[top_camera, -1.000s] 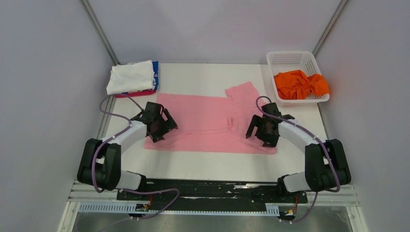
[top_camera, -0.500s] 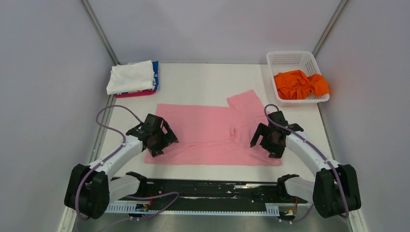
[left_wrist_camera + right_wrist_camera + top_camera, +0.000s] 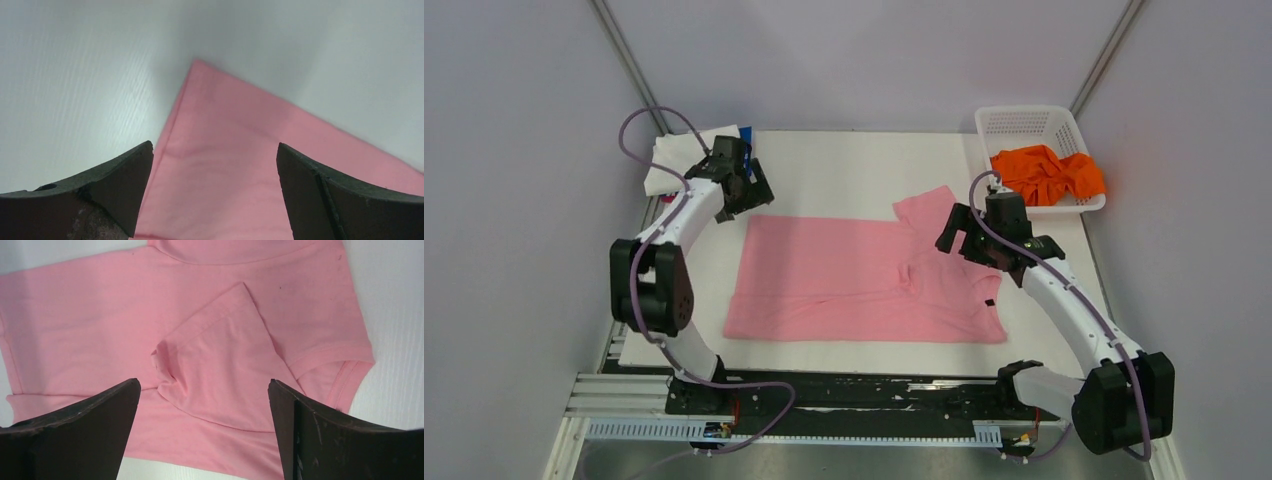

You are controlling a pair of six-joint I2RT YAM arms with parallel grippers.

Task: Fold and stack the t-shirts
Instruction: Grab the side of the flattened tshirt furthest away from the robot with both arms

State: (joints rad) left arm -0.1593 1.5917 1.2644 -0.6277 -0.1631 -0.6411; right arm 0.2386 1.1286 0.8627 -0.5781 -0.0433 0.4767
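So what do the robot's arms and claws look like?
The left arm and right arm are white tubes with chunky black joints, each trailing a purple cable. The left gripper and right gripper are black, with two dark wedge fingers, a bit scuffed.

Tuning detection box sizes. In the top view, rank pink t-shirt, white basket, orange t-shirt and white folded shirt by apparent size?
1. pink t-shirt, partly folded
2. white basket
3. orange t-shirt and white folded shirt: they look similar, and the left arm covers part of the white one, so no ranking.
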